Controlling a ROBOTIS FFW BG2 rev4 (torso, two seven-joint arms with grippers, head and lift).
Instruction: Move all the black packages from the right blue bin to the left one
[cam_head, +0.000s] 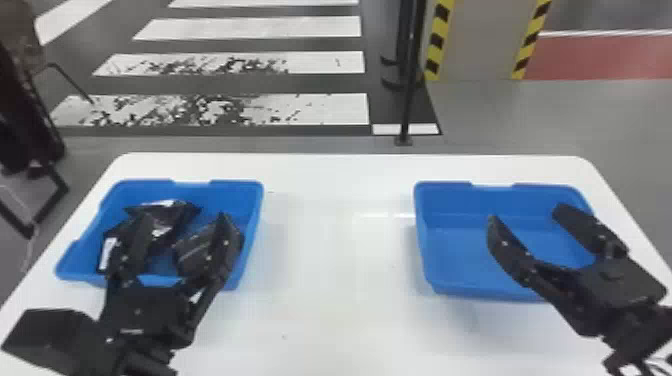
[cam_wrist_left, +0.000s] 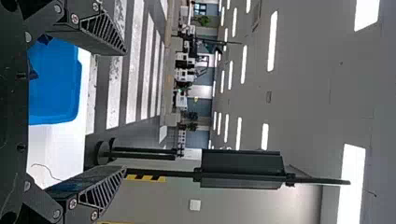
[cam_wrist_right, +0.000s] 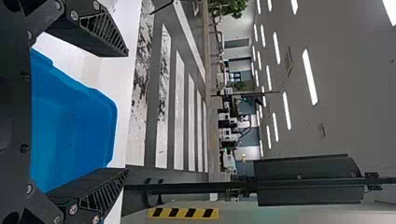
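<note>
- And here on the left, the left blue bin (cam_head: 245, 197) sits by the white table's (cam_head: 330, 250) far left corner
- Inside it, black packages (cam_head: 170, 212) lie bunched toward its left edge, with another package (cam_head: 190, 252) nearer its right edge
- Over that bin's near edge comes the left gripper (cam_head: 183, 217), fingers wide apart, nothing clamped
- Across to the right blue bin (cam_head: 460, 250), by the table's far right corner
- And above it, the right gripper (cam_head: 526, 212), fingers spread too, nothing between them
</note>
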